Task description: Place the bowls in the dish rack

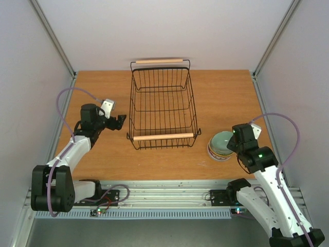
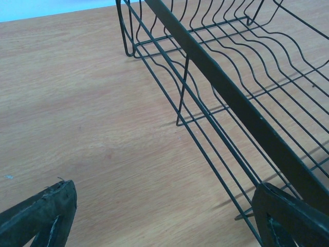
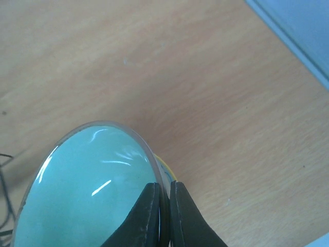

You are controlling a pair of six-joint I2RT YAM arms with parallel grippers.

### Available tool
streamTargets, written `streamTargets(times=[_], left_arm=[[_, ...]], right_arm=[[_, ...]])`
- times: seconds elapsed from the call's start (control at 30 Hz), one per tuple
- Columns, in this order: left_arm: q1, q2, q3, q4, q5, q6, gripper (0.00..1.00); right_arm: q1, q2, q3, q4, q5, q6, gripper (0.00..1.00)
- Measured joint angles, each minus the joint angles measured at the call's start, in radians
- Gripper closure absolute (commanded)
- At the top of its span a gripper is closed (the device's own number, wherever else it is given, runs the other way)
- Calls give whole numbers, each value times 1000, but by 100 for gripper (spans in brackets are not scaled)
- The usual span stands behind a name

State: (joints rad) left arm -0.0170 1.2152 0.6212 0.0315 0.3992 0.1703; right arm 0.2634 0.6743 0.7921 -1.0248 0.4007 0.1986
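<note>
The black wire dish rack (image 1: 163, 105) with two wooden rod handles stands mid-table, with no bowl in it; its side wires fill the left wrist view (image 2: 231, 103). A stack of bowls (image 1: 220, 146) sits right of the rack, the pale green bowl (image 3: 87, 190) on top. The bowls under it show only as rims. My right gripper (image 3: 164, 206) is shut on the green bowl's rim, one finger inside, one outside. My left gripper (image 1: 119, 121) is open and empty, just left of the rack's near left corner, well above the table.
The wooden table (image 1: 103, 159) is walled by white panels at the back and sides. A metal rail (image 1: 169, 193) with the arm bases runs along the near edge. The rack's wires show at the left of the right wrist view.
</note>
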Motion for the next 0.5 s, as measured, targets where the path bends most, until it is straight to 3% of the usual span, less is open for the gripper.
streamTargets(times=[0.23,0.5], left_arm=[[0,-26,36,-69,30,16,6],[4,-94,145,-157,54,17,5]], right_arm=[[0,-5,130,9,-12,-56,99],[0,129,265,184,-156,-118,99]])
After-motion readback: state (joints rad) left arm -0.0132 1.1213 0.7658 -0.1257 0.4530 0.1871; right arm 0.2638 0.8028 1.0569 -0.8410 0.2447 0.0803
